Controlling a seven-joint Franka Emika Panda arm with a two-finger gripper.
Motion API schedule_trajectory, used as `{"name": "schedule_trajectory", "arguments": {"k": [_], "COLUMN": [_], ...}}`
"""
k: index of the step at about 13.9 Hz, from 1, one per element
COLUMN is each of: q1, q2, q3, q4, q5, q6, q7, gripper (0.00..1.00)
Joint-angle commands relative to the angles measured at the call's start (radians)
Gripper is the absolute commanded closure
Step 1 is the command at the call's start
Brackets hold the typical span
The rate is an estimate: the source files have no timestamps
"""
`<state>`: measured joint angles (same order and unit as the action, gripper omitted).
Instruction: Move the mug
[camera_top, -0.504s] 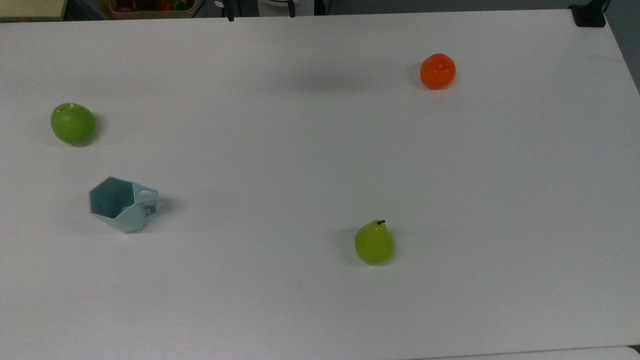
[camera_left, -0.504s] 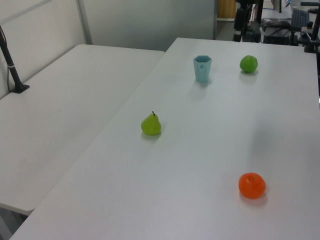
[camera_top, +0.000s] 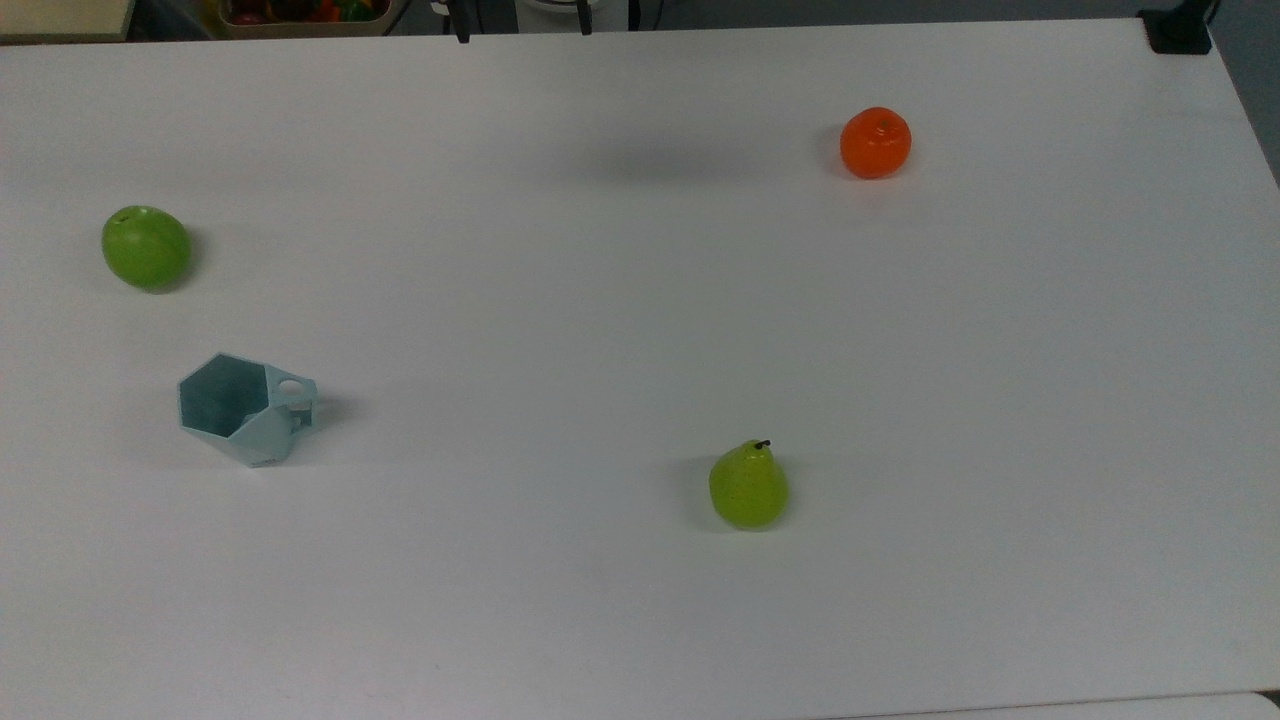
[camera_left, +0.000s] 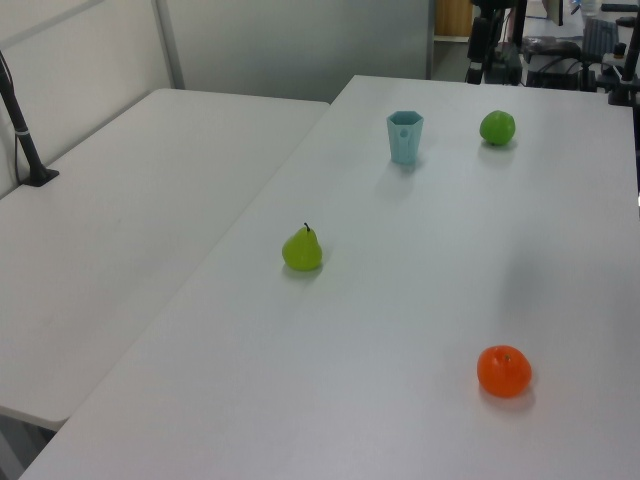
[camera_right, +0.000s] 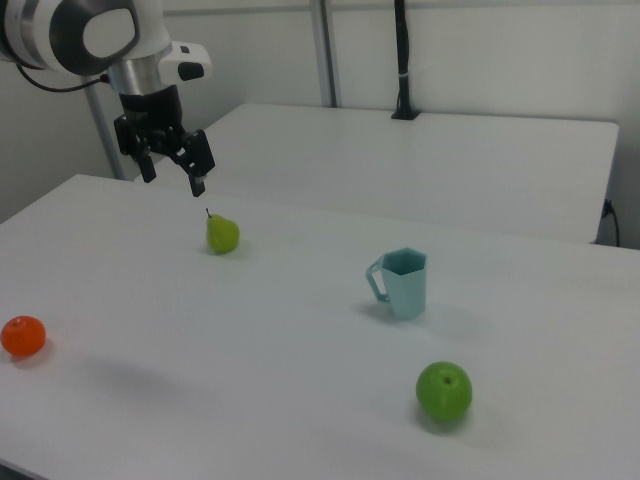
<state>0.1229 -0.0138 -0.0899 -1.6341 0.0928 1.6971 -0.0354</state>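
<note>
In the right view, left to right: orange (camera_right: 22, 336) on the white table (camera_right: 250, 330), then the gripper (camera_right: 173, 172) up in the air with fingers spread and empty, above the pear (camera_right: 222, 234). The mug (camera_right: 403, 282) stands upright mid-table, well apart from the gripper, apple (camera_right: 444, 391) near it.

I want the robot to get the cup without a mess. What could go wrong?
The black two-finger gripper hangs open, high above the white table, far from the upright pale blue-grey faceted plastic mug. Its way there stays clear of the yellow-green pear. The mug tapers, so a pinch might slip or tip it. The round green apple nearby could get bumped.
</note>
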Motion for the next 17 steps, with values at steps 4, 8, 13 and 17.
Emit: {"name": "schedule_trajectory", "arguments": {"k": [4,8,13,17], "q1": [-0.002,-0.002,0.0,0.001], "q2": [-0.037,-0.037,-0.035,-0.037], "q3": [0.01,0.009,0.009,0.009], "q4": [-0.043,-0.041,-0.039,-0.036], "q5": [-0.021,-0.021,-0.022,-0.022], "q6": [0.018,0.016,0.015,0.009], "q7": [-0.009,-0.009,-0.011,-0.008], "gripper": [0.0,0.0,0.0,0.0]}}
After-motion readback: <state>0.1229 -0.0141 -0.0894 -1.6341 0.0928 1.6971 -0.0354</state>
